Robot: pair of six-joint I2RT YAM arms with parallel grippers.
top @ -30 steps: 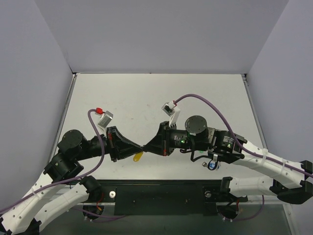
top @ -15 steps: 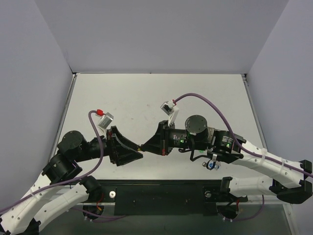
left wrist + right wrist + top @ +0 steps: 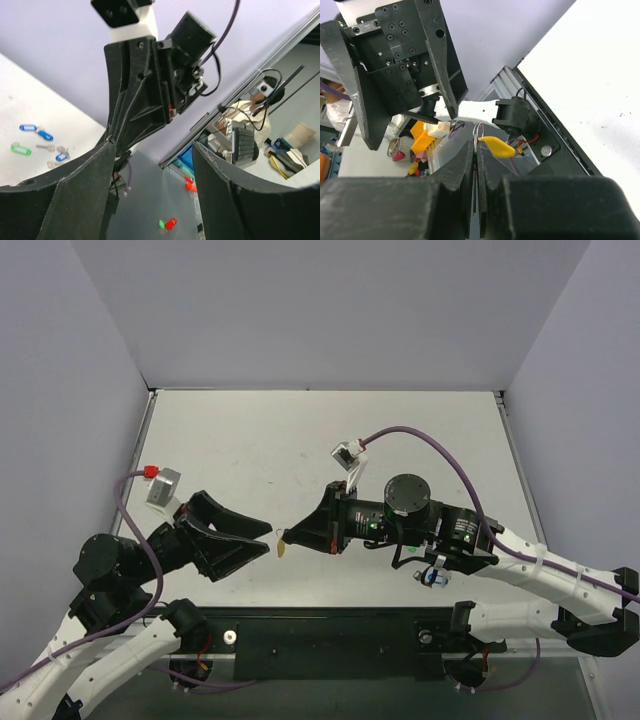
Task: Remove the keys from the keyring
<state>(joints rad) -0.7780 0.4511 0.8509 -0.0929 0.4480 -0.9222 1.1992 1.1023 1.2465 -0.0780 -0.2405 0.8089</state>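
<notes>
Top external view shows the right gripper (image 3: 289, 538) pinching the thin silver wire keyring (image 3: 476, 131), a yellow plastic key (image 3: 283, 546) tag dangling from it. The left gripper (image 3: 264, 538) gapes wide beside it, empty.

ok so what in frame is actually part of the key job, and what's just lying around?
Job: keyring, yellow key tag, right gripper shut on the ring, open left gripper.
Lying about: blue-tagged keys and green-tagged key, loose on the table.

The left tool (image 3: 266, 538) opened and pulled back leftward from the right tool (image 3: 290, 536), leaving the yellow key (image 3: 283, 548) tag hanging at that tool's tip.
</notes>
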